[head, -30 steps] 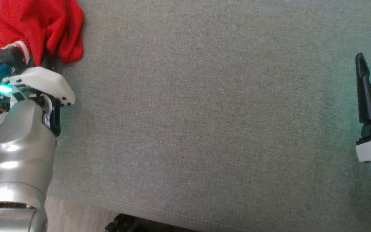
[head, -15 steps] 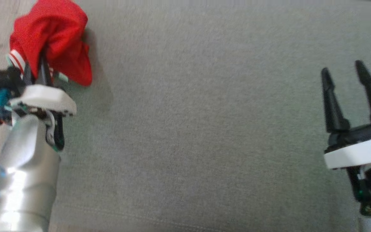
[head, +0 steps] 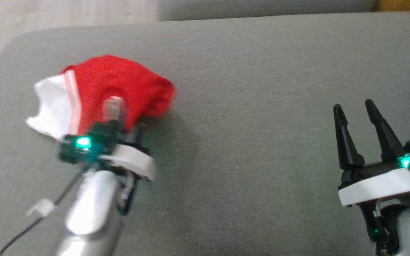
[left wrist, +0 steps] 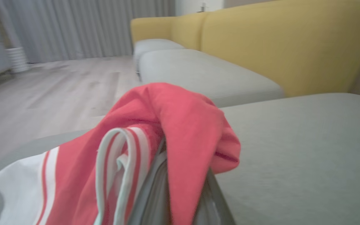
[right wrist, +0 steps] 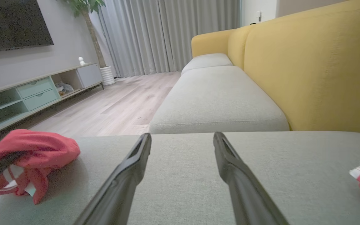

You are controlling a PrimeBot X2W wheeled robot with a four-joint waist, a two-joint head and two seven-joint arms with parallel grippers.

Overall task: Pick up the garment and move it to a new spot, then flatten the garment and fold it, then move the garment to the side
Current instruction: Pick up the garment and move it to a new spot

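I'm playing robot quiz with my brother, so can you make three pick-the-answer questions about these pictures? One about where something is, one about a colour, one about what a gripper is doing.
1. Where is the red garment?
A. flat on the floor
B. pinched in the left gripper
C. inside a drawer

2. What colour is the sofa's backrest?
A. yellow
B. blue
C. black

3. How is the right gripper?
A. shut on cloth
B. shut on nothing
C. open and empty

Answers:
1 B, the cloth drapes over its closed fingers.
2 A, it shows yellow behind the grey cushion.
3 C, its fingers stand apart, nothing between them.
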